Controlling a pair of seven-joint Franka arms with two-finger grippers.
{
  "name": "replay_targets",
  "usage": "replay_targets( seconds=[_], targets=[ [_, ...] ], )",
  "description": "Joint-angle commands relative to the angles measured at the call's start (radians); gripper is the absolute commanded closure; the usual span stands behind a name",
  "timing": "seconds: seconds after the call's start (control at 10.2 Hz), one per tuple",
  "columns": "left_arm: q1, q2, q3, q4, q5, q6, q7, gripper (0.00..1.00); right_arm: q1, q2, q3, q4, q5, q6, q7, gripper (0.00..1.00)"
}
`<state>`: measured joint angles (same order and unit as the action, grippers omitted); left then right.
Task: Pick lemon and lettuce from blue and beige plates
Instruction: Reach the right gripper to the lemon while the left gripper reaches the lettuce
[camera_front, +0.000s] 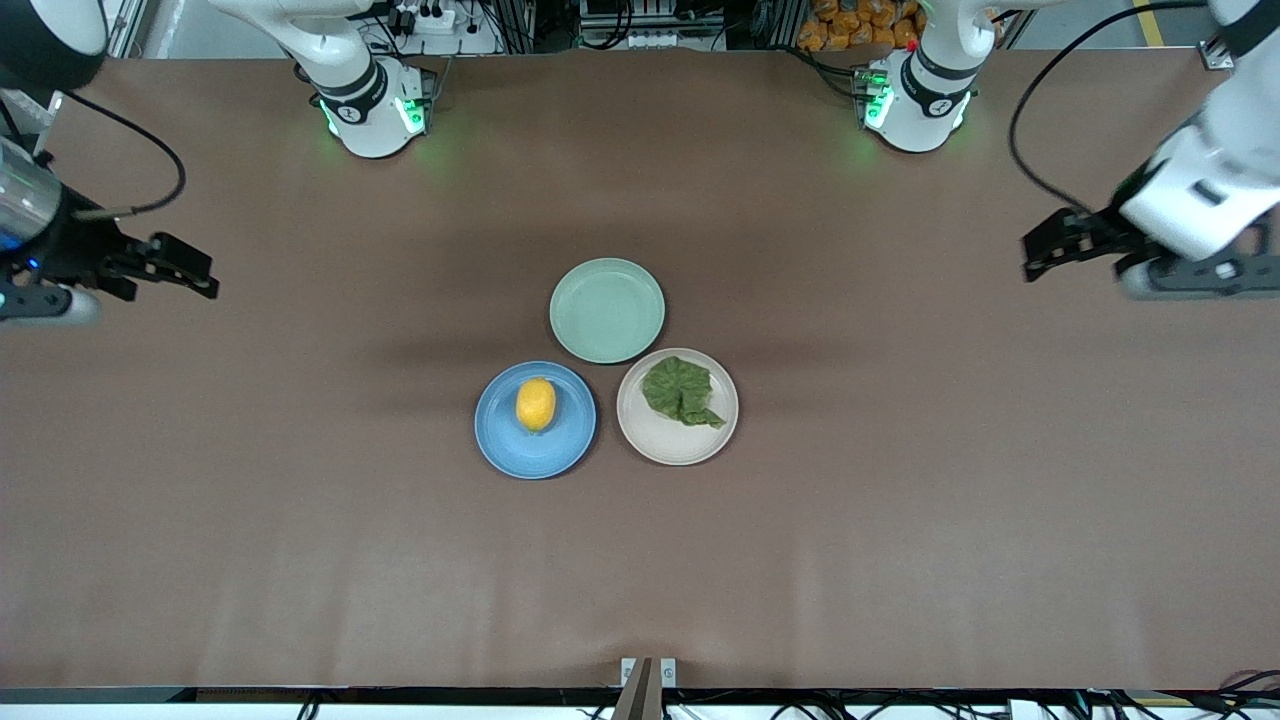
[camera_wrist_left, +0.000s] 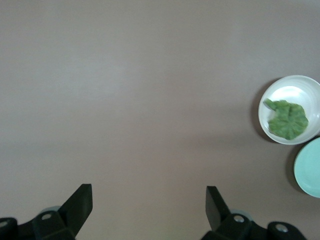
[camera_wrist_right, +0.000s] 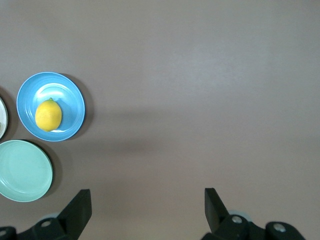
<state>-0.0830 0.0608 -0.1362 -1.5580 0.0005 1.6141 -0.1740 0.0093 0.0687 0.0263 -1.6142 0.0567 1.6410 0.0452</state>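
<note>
A yellow lemon (camera_front: 535, 403) lies on the blue plate (camera_front: 500, 440) at the table's middle; both show in the right wrist view, lemon (camera_wrist_right: 48, 115) and plate (camera_wrist_right: 72, 97). A green lettuce leaf (camera_front: 682, 391) lies on the beige plate (camera_front: 660, 445) beside it, toward the left arm's end; the left wrist view shows leaf (camera_wrist_left: 287, 118) and plate (camera_wrist_left: 290, 85). My left gripper (camera_front: 1042, 252) is open and empty, up over bare table at the left arm's end (camera_wrist_left: 149, 202). My right gripper (camera_front: 190, 272) is open and empty over the right arm's end (camera_wrist_right: 147, 205).
An empty pale green plate (camera_front: 607, 310) sits close to both plates, farther from the front camera; it shows in both wrist views (camera_wrist_left: 311, 167) (camera_wrist_right: 22, 170). Brown table (camera_front: 900, 500) spreads wide around the plates. The arm bases stand along the table's back edge.
</note>
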Motion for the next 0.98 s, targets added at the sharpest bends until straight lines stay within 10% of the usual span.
replay_targets(
  seconds=[0.0,0.39,0.88],
  targets=[
    [-0.085,0.1,-0.01,0.038,-0.051,0.079,-0.095,0.0,0.07,0.152,0.02,0.08,0.026,0.029,0.198,0.0],
    [-0.324,0.287,-0.005,0.038,-0.043,0.342,-0.306,0.0,0.096,0.351,0.18,0.08,-0.021,0.279,0.485,0.0],
    [-0.507,0.549,0.003,0.041,0.138,0.703,-0.438,0.0,0.25,0.566,0.185,0.076,-0.092,0.517,0.672,0.0]
  ],
)
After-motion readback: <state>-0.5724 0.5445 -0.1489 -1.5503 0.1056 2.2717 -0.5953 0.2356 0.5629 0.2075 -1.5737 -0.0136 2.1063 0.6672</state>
